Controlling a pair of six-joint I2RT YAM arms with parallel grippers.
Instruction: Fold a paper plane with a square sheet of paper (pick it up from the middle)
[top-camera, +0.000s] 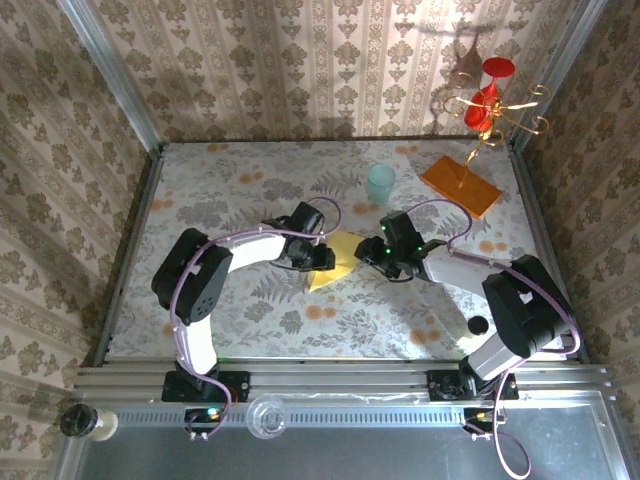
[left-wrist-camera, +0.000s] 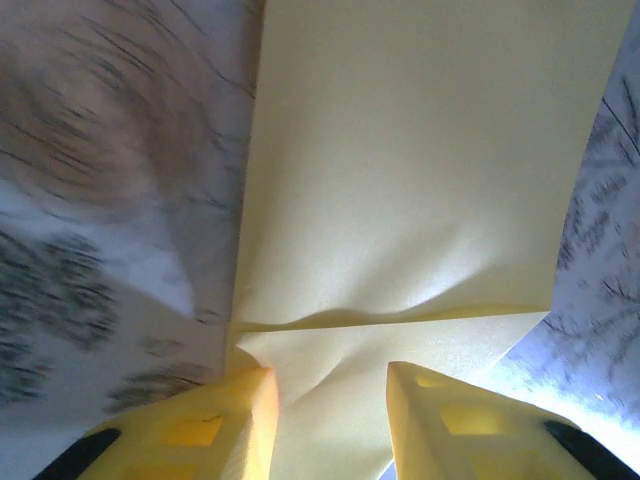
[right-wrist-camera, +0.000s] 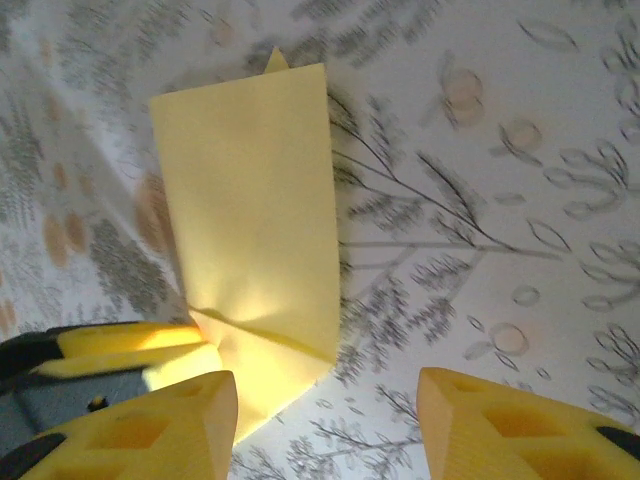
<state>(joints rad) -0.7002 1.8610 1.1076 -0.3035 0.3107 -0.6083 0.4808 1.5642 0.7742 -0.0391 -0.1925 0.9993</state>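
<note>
Left claw (left-wrist-camera: 330, 415): yellow two-finger gripper, part open, one finger on either side of the near end of the thin yellow paper sheet (left-wrist-camera: 400, 180). Paper puckered into a low ridge between the fingers. No firm clamp evident.
Right claw (right-wrist-camera: 328, 425): yellow two-finger gripper, about half open, nothing held, near corner of the sheet and cloth between the fingers.
Sheet position: flat on the table between the two claws, folded to a narrow strip with a diagonal flap at the end under the left claw.
Bearing from right claw: ahead and off to the side facing the left claw, near corner just beside that finger.
Long axis: slanting from near-left to far-right in the top view, running away from the right claw in its wrist view.
Nearer arm: left, directly over the sheet; right just beside its edge.
Judged next move: pinch on the ridge by the left claw; sideways shift needed before any hold by the right.
Surface: floral-print table cover (top-camera: 250, 190), level.
Room beyond: pale teal cup (top-camera: 381, 183) and orange rectangular slab (top-camera: 450, 185), both well apart from the sheet; damask-papered walls (top-camera: 300, 60) behind.
</note>
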